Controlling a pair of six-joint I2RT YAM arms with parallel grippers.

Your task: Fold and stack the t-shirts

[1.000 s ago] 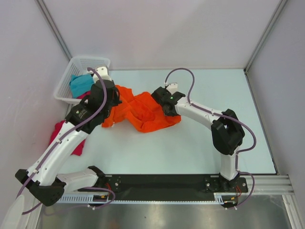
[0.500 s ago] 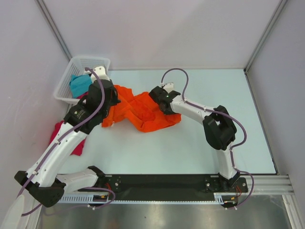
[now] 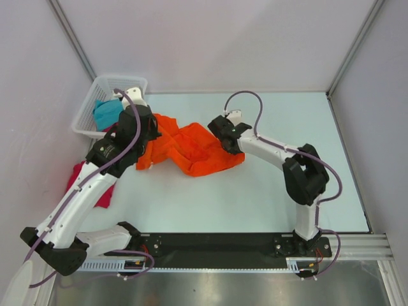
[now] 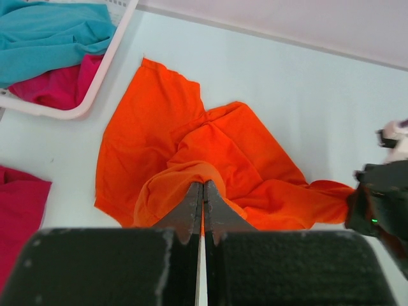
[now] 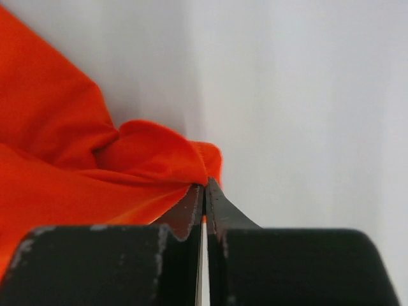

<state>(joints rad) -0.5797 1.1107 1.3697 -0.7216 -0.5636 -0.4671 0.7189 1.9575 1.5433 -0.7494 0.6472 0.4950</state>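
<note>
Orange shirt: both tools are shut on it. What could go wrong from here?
1. The right tool pinches only the very edge of the orange shirt; it may slip out on a lift.
2. The left tool grips a bunched fold, perhaps several layers, so the shirt may not spread flat.
3. The basket and pink shirt lie close on the left; dragging that way could snag them.

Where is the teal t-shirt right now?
In the top view the teal t-shirt lies in the white basket at the table's far left corner, with a pink t-shirt beside it, left of the orange t-shirt.
</note>
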